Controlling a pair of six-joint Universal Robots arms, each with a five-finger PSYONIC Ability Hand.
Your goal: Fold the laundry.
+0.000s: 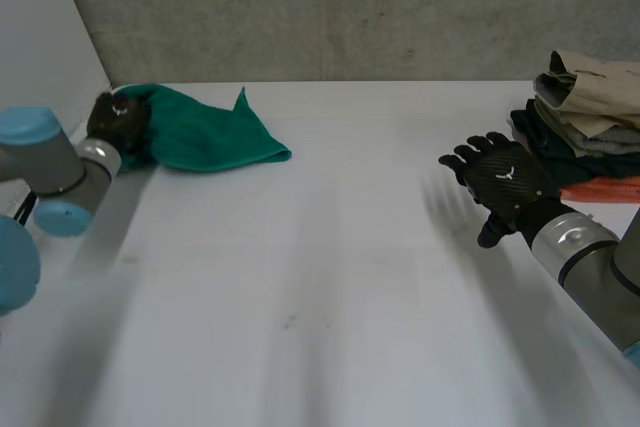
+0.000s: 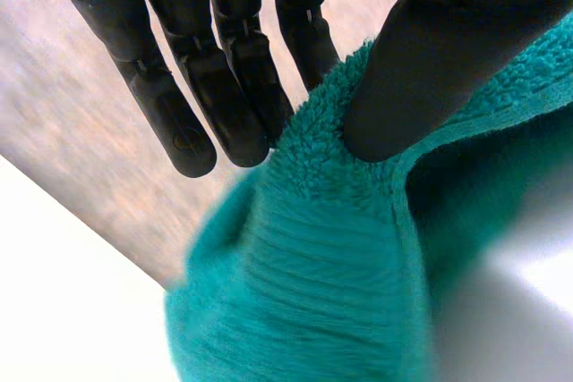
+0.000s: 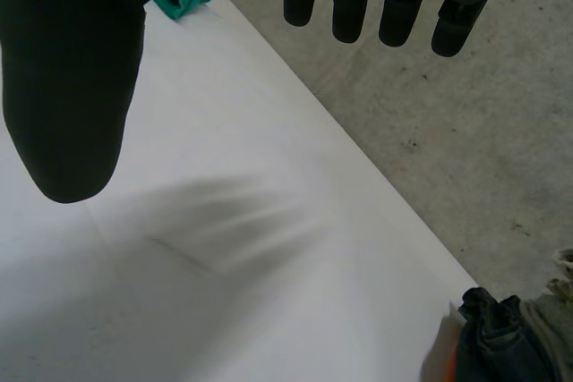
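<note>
The crumpled teal terry-cloth towel lies bunched at the far left corner of the white desk. My left hand pinches its hemmed edge, thumb against straight fingers with the cloth between. It looks soft, light and limp, so I judge it will sag and bunch; the corners are the places to hold. My right hand hovers well apart, fingers spread and empty, beside the stack of folded clothes.

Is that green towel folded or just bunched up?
Bunched up: the green towel lies rumpled in a heap, one end pinched in the left hand.
</note>
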